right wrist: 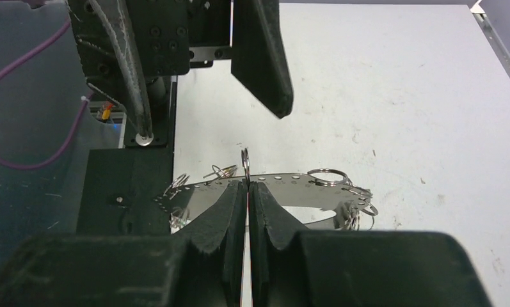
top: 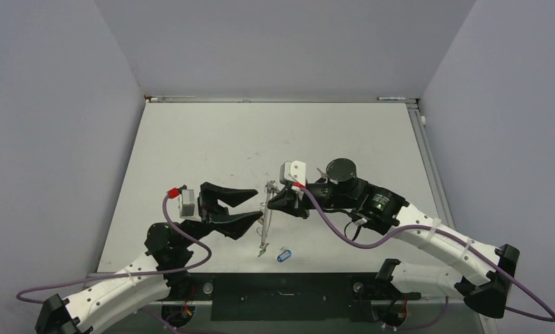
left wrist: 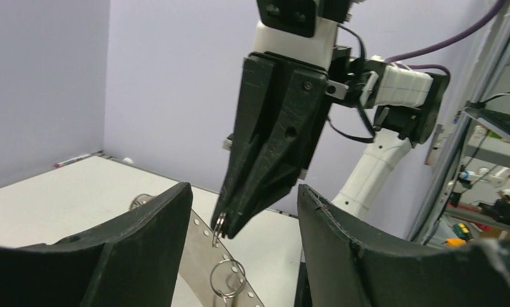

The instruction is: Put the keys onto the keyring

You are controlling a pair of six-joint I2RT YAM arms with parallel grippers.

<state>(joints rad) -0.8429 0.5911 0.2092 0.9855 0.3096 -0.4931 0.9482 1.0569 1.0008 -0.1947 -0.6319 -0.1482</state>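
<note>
While the right pincer (right wrist: 247, 187) is clamped shut on a small split keyring (right wrist: 244, 163) fitted to the perforated metal strip (right wrist: 284, 181), the left pincer (top: 257, 206) stands open just beside it, holding nothing. One blue-tagged key (top: 283, 255) lies on the bench (top: 191, 139) near the strip's lower end.

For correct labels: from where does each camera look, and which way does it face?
Top external: above and behind the robot, looking down on the white table; left arm and right arm show.
Left wrist: on the left arm, facing the right hand; its open black fingers frame it.
Right wrist: on the right arm, facing the left hand; shut fingers below.
Both wrist views share the shiny perforated metal strip with small rings.
</note>
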